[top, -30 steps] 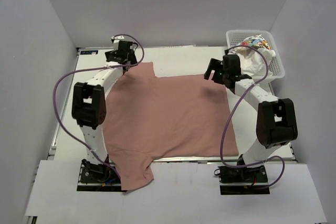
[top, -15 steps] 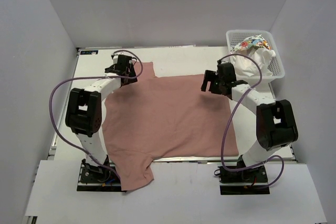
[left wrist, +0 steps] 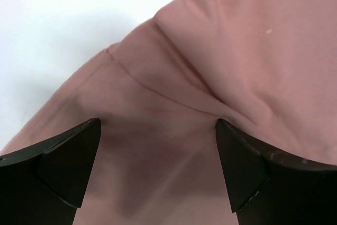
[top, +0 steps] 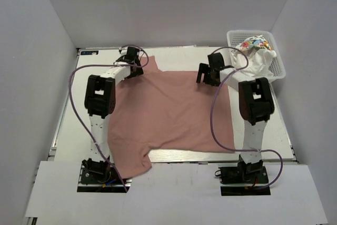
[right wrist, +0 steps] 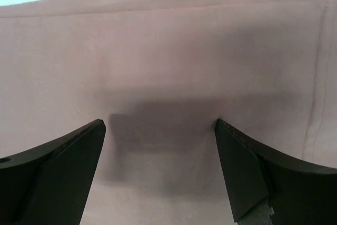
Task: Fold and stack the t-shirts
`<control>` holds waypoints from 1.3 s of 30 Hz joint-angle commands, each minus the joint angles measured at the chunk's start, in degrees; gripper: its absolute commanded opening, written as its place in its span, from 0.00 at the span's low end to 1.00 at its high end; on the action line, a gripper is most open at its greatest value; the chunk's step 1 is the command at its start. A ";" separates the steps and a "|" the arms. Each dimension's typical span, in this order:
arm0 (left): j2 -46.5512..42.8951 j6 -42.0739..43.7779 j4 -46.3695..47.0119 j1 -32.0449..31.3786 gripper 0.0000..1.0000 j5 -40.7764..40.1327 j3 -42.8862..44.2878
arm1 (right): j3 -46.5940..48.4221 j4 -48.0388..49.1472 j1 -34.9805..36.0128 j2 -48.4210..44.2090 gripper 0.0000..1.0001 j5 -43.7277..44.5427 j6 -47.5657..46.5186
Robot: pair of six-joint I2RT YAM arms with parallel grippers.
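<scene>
A dusty pink t-shirt (top: pixel 168 111) lies spread flat over the table, one sleeve hanging off the near edge. My left gripper (top: pixel 134 68) is down, open, on its far left corner, where a folded sleeve seam (left wrist: pixel 174 90) shows between the dark fingertips (left wrist: pixel 68 167). My right gripper (top: pixel 205 75) is open low over the far right edge of the pink cloth (right wrist: pixel 168 67), nothing between its fingers (right wrist: pixel 247 167). More t-shirts, white cloth (top: pixel 258 64) and one with a multicoloured print (top: pixel 254 42), sit bunched in the basket.
A white plastic lattice basket (top: pixel 276 61) stands at the table's far right corner. The white table (top: pixel 184 55) shows beyond the shirt's far edge. Grey walls close in the left, right and back. Purple cables loop from both arms.
Both arms have come down at the shirt's far edge: the left gripper went right onto the far left corner, the right gripper went left and forward. The shirt's near edge shifted slightly.
</scene>
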 commanded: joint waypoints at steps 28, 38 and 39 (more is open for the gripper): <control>-43.00 -8.18 -1.92 3.30 1.00 17.96 -26.68 | -10.25 7.27 2.38 -22.12 0.90 -2.52 -4.83; -69.10 -21.63 -24.58 2.77 1.00 24.38 -51.75 | -29.13 12.64 2.03 -41.21 0.90 2.14 3.35; -70.97 -22.94 -25.72 2.77 1.00 26.81 -53.25 | -29.66 12.55 1.77 -41.84 0.90 2.76 3.44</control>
